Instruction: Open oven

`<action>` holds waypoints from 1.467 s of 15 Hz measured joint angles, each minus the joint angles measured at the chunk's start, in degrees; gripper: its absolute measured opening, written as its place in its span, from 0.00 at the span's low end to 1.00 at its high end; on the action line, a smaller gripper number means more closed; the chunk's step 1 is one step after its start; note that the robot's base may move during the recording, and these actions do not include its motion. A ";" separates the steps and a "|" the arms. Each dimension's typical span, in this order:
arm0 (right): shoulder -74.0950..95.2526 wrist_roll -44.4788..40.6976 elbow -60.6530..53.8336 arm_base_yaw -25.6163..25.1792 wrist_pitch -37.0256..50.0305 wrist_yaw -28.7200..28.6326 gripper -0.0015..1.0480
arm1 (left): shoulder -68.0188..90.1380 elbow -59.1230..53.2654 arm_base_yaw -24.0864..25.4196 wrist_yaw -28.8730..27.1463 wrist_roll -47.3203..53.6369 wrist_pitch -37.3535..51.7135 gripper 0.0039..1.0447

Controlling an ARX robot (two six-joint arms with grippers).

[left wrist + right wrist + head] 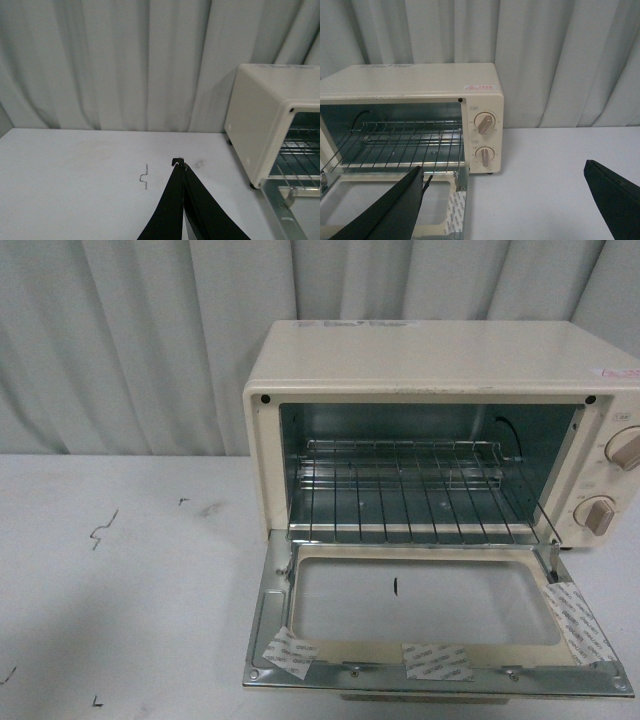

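The cream oven stands on the white table with its glass-windowed door folded down flat toward me. A wire rack shows inside the open cavity, and two beige knobs sit on the right panel. Neither arm appears in the front view. In the left wrist view my left gripper is shut on nothing, over bare table to the left of the oven. In the right wrist view my right gripper is open wide, by the oven's knob side and the door's right edge.
A grey-white curtain hangs behind the table. Small dark marks dot the table top to the left of the oven. White tape patches stick to the door's inner frame.
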 joint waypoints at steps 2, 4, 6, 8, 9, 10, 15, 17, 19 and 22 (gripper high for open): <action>0.00 0.00 0.00 0.00 0.02 0.02 0.94 | -4.28 0.00 -0.17 0.15 0.00 -4.02 0.01; 0.00 0.00 0.00 0.00 0.02 0.00 0.94 | -8.92 0.00 -0.17 0.15 0.00 -8.31 0.01; 0.00 0.00 0.00 0.00 0.02 0.02 0.94 | -13.05 -0.02 -0.17 0.15 0.00 -12.46 0.01; 0.00 0.00 0.00 0.00 0.02 0.00 0.94 | -16.66 -0.02 -0.17 0.15 0.00 -15.80 0.01; 0.00 0.00 0.00 0.00 0.02 0.00 0.94 | -17.94 -0.02 -0.17 0.15 0.00 -17.11 0.01; 0.00 0.00 0.00 0.00 0.02 0.00 0.94 | -19.02 -0.02 -0.17 0.15 0.00 -18.29 0.01; 0.00 0.00 0.00 0.00 0.02 0.00 0.94 | -24.72 -0.02 -0.17 0.17 0.00 -24.15 0.01; 0.00 0.00 0.00 0.00 -0.02 0.02 0.94 | -33.70 0.07 -0.17 0.31 0.00 -32.46 0.01; 0.00 0.00 0.00 0.00 0.00 0.02 0.94 | -33.70 0.00 -0.13 0.20 0.02 -33.83 0.01; 0.00 0.00 0.00 0.00 0.02 0.02 0.94 | -33.70 0.00 -0.13 0.15 0.00 -33.57 0.17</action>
